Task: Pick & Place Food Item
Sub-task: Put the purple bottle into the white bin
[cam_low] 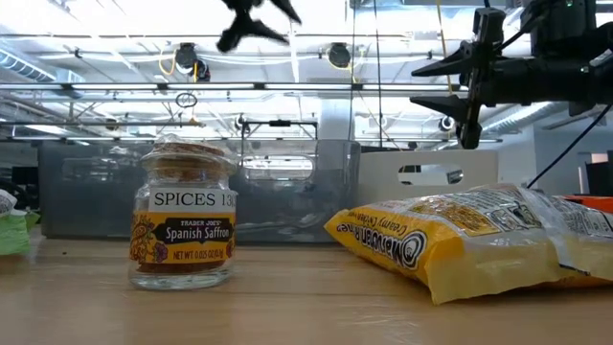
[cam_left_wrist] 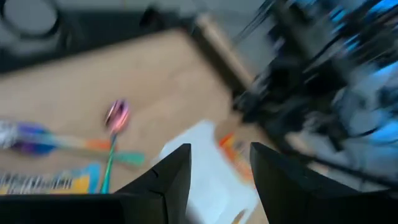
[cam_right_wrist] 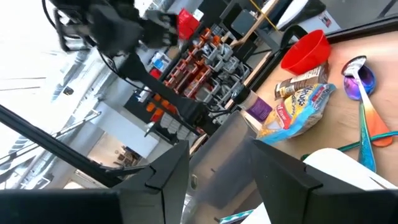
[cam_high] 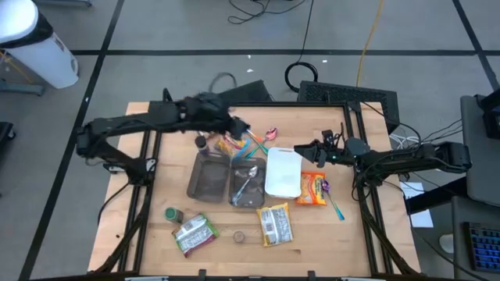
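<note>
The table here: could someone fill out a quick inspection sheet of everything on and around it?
Surface: wooden table.
Job's things: yellow noodle packet, orange snack bag, green packet.
Clutter: saffron jar, two plastic trays, white container, colourful spoons.
Grippers: left gripper above the far snacks, jaws open, empty; right gripper beside the white container, jaws open, empty.
Cables: loops on floor.
Surroundings: white bin.

Jar (cam_low: 183, 216), low view: label reads "SPICES", then "TRADER JOE'S" and "Spanish Saffron"; the small print under it reads "NET WT. 0.025 OZ". Yellow bag (cam_low: 450, 240) beside it: curved printed lettering lying upside down, not readable. No other text is legible.
</note>
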